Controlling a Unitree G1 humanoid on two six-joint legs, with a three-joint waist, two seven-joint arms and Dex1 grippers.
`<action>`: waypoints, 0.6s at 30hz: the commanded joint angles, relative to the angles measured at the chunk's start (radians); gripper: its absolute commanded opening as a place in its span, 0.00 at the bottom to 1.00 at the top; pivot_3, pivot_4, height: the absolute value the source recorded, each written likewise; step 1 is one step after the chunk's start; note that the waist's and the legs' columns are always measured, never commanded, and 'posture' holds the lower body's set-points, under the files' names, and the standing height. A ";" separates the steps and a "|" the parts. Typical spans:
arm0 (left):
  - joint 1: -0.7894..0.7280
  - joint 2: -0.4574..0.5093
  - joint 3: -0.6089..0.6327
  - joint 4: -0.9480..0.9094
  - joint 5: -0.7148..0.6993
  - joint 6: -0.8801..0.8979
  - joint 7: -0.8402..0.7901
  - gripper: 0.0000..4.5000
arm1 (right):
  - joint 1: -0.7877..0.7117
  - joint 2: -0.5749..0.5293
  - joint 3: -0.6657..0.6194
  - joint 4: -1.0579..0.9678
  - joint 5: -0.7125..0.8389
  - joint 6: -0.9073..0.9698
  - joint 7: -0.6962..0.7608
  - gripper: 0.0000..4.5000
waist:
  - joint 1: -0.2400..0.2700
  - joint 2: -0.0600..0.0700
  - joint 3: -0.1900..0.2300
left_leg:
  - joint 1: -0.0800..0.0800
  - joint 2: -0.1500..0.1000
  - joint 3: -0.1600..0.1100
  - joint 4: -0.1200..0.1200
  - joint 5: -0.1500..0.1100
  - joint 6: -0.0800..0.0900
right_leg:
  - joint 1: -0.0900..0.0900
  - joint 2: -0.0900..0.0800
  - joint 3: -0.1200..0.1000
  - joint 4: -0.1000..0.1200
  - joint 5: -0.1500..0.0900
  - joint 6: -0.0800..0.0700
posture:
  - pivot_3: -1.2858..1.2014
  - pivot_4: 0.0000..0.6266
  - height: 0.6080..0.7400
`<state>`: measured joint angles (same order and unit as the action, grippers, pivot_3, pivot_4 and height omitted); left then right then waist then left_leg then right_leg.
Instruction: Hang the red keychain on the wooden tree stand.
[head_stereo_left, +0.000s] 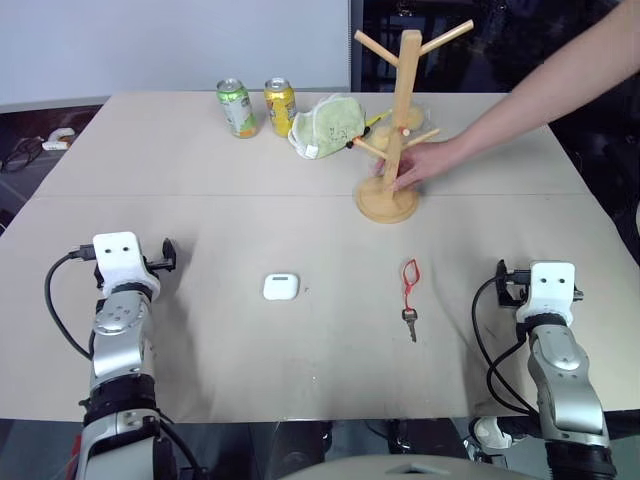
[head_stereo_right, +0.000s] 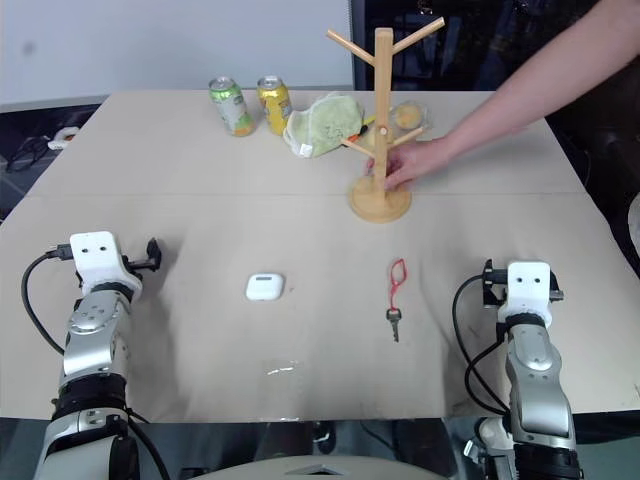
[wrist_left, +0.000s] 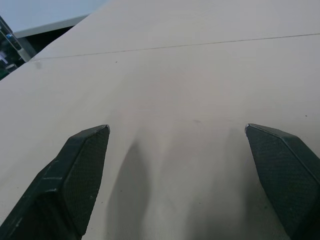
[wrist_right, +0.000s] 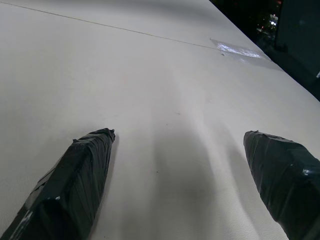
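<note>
The red keychain lies flat on the table right of centre, its cord loop pointing away from me and its small key nearest me. The wooden tree stand stands upright farther back, on its round base. A person's hand grips the pole low down, reaching in from the right. My left gripper rests open on bare table at the near left. My right gripper is open too, near the front right edge, to the right of the keychain. Both hold nothing.
A white earbud case lies left of the keychain. At the back stand a green can and a yellow can, with a pale green cloth bundle beside the stand. The person's forearm crosses the back right.
</note>
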<state>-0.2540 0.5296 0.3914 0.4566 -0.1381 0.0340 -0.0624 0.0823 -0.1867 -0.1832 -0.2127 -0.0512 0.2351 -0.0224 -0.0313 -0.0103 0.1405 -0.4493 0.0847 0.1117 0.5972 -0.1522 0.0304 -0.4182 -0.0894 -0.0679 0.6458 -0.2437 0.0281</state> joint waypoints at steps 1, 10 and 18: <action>0.015 0.011 0.007 0.016 0.004 0.012 -0.008 1.00 | 0.007 -0.003 -0.027 -0.011 0.003 0.004 -0.010 0.99 | 0.000 0.000 0.000 | 0.000 0.000 0.000 0.000 0.000 0.000 | 0.000 0.000 0.000 0.000 0.000 0.000 | 0.52 0.24 1.00; -0.001 0.016 0.012 0.007 -0.045 0.021 -0.099 1.00 | -0.007 0.005 -0.017 -0.003 0.001 0.002 -0.021 0.99 | 0.002 0.000 0.000 | 0.000 -0.001 0.000 0.001 0.000 0.000 | 0.001 0.000 0.000 0.000 0.000 0.000 | 0.52 0.24 1.00; 0.010 0.043 0.018 -0.007 -0.051 0.036 -0.150 1.00 | -0.003 0.010 -0.020 -0.006 0.001 0.000 -0.028 0.99 | 0.002 -0.002 0.000 | 0.000 -0.001 0.000 0.001 0.000 0.000 | 0.001 0.000 0.000 0.000 0.000 0.000 | 0.52 0.24 1.00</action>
<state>-0.2536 0.5594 0.4047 0.4565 -0.1818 0.0634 -0.1964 0.0797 -0.1769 -0.1849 -0.2102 -0.0520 0.2366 -0.0415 -0.0289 -0.0122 0.1409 -0.4494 0.0836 0.1116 0.5982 -0.1522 0.0304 -0.4173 -0.0896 -0.0679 0.6458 -0.2436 0.0283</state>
